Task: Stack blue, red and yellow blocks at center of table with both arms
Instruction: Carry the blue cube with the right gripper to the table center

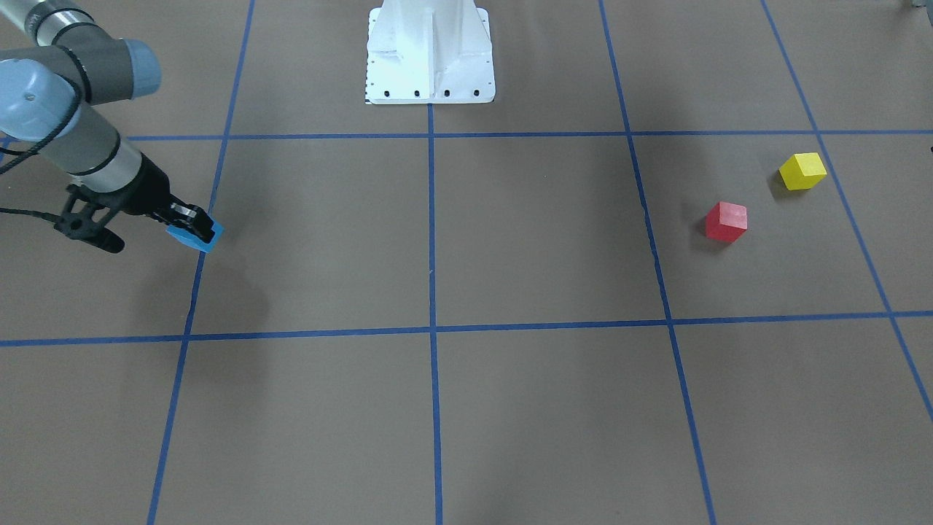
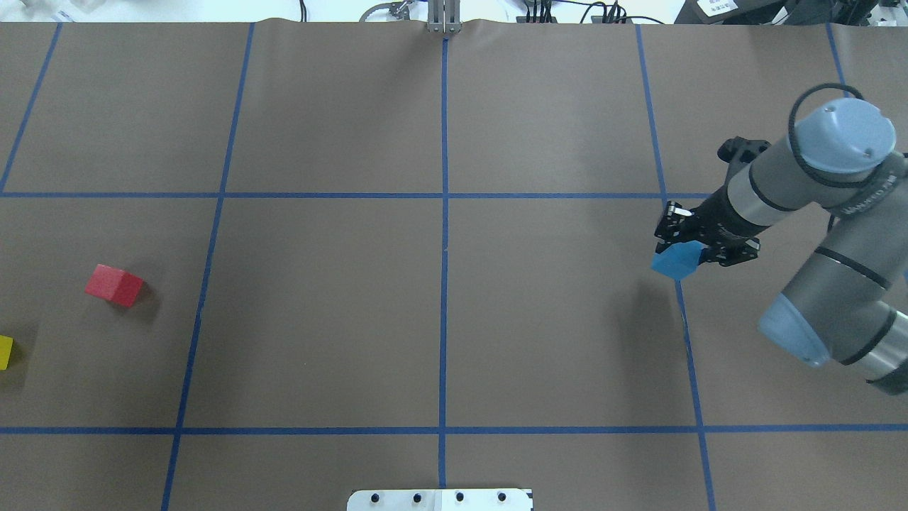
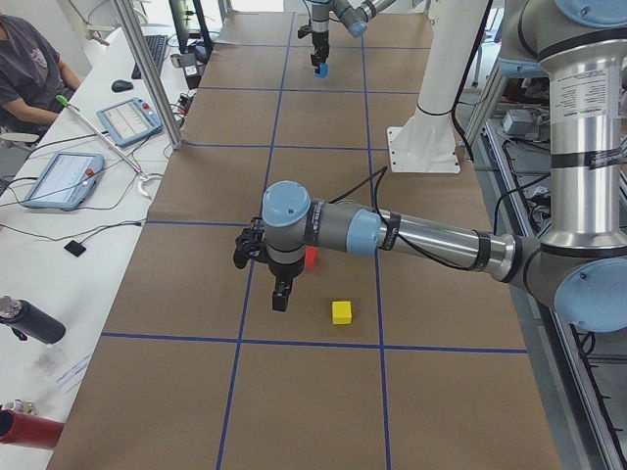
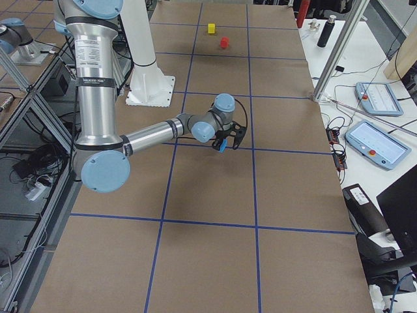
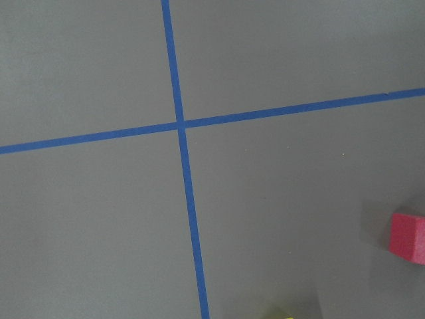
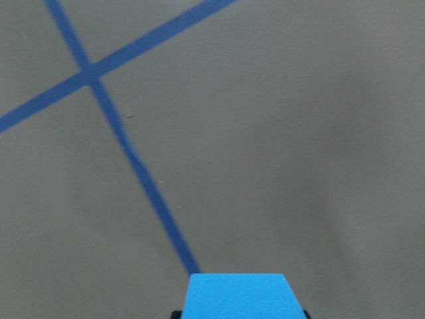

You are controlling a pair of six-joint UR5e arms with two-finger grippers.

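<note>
My right gripper (image 1: 191,227) is shut on the blue block (image 1: 197,239) and holds it a little above the table, at a blue tape line on the robot's right side; it also shows in the overhead view (image 2: 679,245). The block fills the bottom of the right wrist view (image 6: 239,297). The red block (image 2: 113,284) and the yellow block (image 2: 4,352) lie apart on the table at the robot's far left. My left gripper (image 3: 279,297) hangs over the table just beside the red block (image 3: 311,258); I cannot tell if it is open or shut.
The white robot pedestal (image 1: 430,58) stands at the table's middle rear edge. Blue tape lines (image 2: 444,284) divide the brown table into squares. A side desk with tablets (image 3: 64,178) and a seated operator runs along the far side.
</note>
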